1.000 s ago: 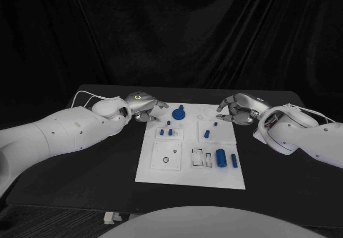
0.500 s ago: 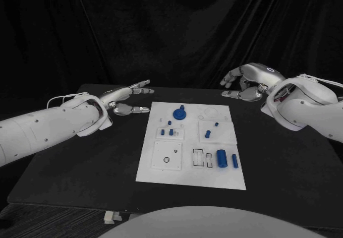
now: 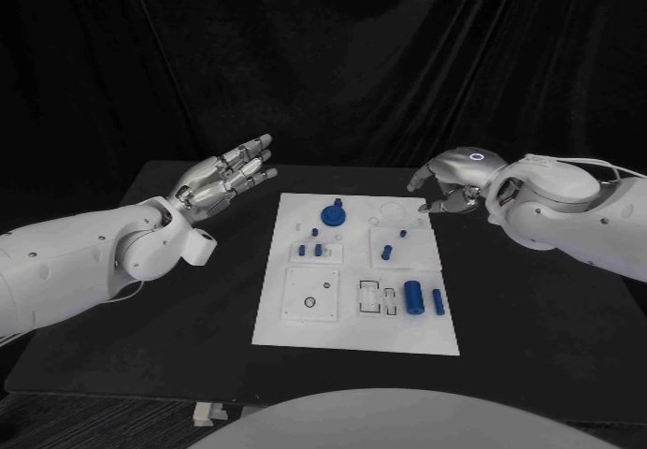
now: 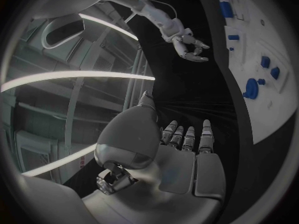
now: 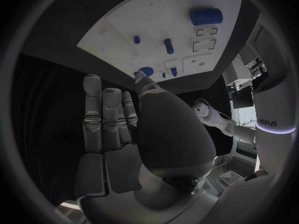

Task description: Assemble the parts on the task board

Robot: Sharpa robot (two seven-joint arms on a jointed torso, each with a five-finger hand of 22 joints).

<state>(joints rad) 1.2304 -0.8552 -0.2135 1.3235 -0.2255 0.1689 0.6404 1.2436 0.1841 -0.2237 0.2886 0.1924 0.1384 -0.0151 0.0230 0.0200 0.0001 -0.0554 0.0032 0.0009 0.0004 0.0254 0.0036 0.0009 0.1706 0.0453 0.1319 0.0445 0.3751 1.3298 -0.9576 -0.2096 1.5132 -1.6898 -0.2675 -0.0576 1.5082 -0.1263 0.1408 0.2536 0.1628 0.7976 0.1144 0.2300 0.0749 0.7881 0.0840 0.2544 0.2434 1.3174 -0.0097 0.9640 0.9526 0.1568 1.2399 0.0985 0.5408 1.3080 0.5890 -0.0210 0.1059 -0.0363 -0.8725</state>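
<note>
While our left hand point(image 3: 222, 175) hangs splayed and empty and our right hand point(image 3: 446, 187) curls on nothing, the blue parts point(image 3: 415, 296) lie untouched on the task board point(image 3: 323, 327); reaching from here, we might knock loose pieces aside.

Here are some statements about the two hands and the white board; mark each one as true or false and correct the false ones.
1. The left hand holds a blue part. False: it holds nothing, fingers spread, raised beside the task board.
2. The right hand is at the board's far right corner. True.
3. The big blue cylinder lies on the board's near right part. True.
4. The round blue knob lies on the black table. False: it sits on the board's far part.
5. The right hand grips the cylinder. False: it holds nothing.
</note>
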